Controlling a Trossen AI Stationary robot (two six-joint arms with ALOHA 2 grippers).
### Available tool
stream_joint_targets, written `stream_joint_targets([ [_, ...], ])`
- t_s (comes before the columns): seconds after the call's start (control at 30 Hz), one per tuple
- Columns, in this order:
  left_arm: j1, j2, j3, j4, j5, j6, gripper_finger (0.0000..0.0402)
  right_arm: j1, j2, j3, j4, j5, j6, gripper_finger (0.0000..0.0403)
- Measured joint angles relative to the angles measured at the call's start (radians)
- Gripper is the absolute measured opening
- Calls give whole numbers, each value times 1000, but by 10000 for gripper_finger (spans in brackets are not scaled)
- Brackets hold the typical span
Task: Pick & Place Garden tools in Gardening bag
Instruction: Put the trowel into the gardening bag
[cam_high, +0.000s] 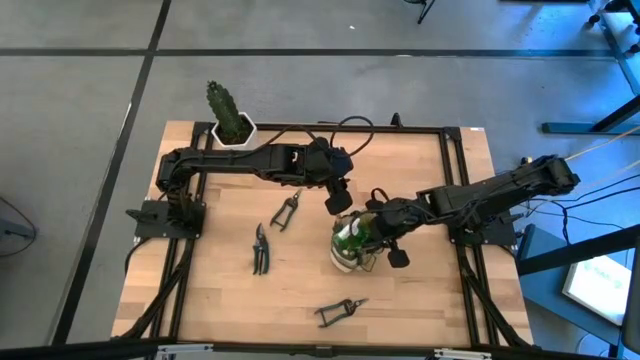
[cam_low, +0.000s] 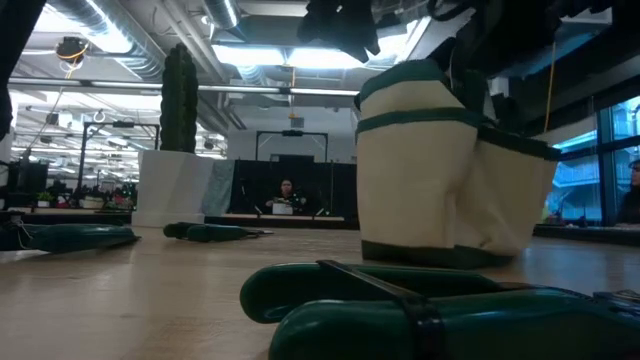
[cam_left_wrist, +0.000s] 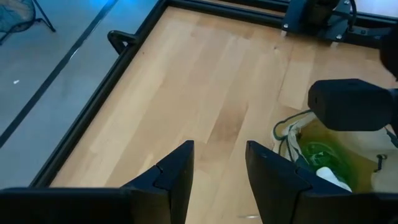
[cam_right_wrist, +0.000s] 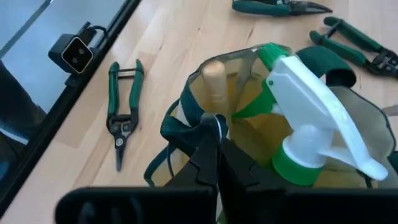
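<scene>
The olive-green and tan gardening bag (cam_high: 349, 247) stands upright on its base on the table, right of the middle; it also shows in the low view (cam_low: 440, 170). A green and white spray bottle (cam_right_wrist: 305, 106) and a wooden tool handle (cam_right_wrist: 214, 78) stick up out of its mouth. My right gripper (cam_right_wrist: 212, 155) is at the bag's rim, shut on it. My left gripper (cam_left_wrist: 217, 168) is open and empty, above the table just beyond the bag's far side (cam_high: 337, 196). Three green-handled shears lie flat on the table: one (cam_high: 287, 210), one (cam_high: 260, 248) and one (cam_high: 340, 312). My right gripper pinches the bag's dark green rim band (cam_right_wrist: 208, 121) between its two shut fingers, on the side toward the table's right edge. The fingers come slanting down from the right. The bag stays upright with its base on the table (cam_low: 420, 255).
A green cactus in a white pot (cam_high: 230, 118) stands at the table's far edge. A black frame (cam_high: 300, 128) runs around the tabletop. Bare wood lies at the near left. In the low view the nearest shears (cam_low: 400, 310) fill the foreground.
</scene>
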Motion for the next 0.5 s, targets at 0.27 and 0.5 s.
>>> stream_joint_targets([
  [0.27, 0, 0, 0, -6, 0, 1, 141, 2, -8, 0, 17, 79, 0, 0],
  [0.5, 0, 0, 0, -30, 0, -3, 141, 36, -20, 0, 59, 225, -8, 0],
])
